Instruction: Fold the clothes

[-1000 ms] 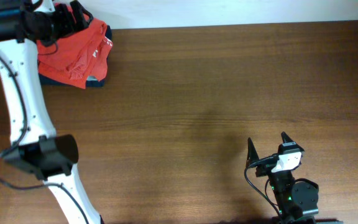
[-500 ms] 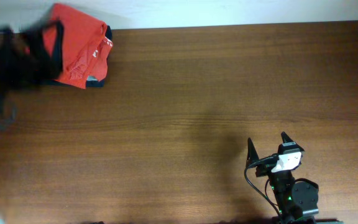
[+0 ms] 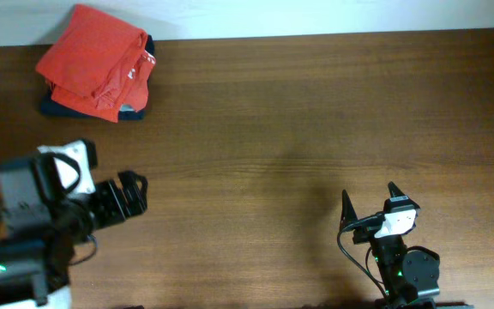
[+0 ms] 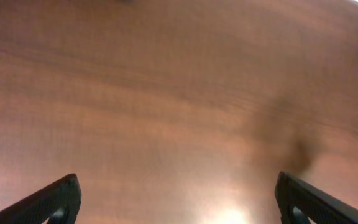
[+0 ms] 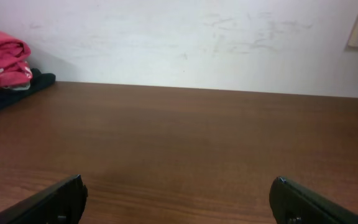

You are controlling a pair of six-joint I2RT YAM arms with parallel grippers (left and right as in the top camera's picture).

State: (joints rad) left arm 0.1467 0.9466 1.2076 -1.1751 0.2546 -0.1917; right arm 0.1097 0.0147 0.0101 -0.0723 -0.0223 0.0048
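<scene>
Well, clothes (image 3: 97, 60) lie far from both jaws.

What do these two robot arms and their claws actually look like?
Both are black and white. The left arm has white covers over black joints, a small green light, and a black left gripper. The right arm is mostly black with a green light, a looping black cable and a white block behind the right gripper, whose fingers are pointed black blades.

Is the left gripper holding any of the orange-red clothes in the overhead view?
No, the left gripper is open and empty above the table, apart from the clothes stacked at the far left corner.
</scene>
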